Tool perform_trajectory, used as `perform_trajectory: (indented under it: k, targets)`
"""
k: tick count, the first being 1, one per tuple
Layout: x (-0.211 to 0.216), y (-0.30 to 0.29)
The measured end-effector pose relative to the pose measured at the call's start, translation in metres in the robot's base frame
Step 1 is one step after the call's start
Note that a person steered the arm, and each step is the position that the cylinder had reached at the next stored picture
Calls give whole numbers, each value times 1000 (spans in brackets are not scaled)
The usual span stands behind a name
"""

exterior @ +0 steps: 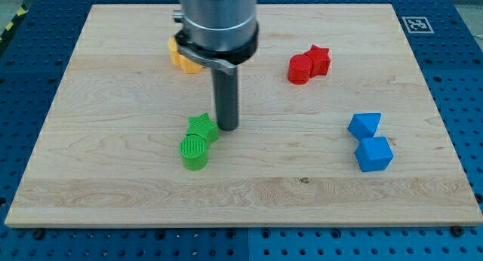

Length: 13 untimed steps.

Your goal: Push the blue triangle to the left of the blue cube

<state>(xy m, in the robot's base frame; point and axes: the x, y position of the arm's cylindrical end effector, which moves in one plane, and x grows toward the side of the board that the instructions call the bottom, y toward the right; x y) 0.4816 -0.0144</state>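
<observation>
Rested my tip [227, 127] just right of the green star-shaped block [202, 127] (no fingers, nothing grasped). Lay far right: blue triangle block [365, 124], touching the blue cube [373, 154] from above

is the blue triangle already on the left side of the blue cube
No, the blue triangle sits just above the blue cube, toward the view's top, not left of it.

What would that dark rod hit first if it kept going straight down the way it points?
The wooden board itself: my tip points straight down and seems to rest on it already. The green star sits just to the view's left of the tip, beside that line, not under it.
</observation>
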Motion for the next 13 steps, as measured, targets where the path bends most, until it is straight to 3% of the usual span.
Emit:
perform_trajectory:
  k: [2,5,6,7,13]
  targets:
    - [11,54]
    - [116,161]
    - [116,215]
    - [107,226]
    - [54,233]
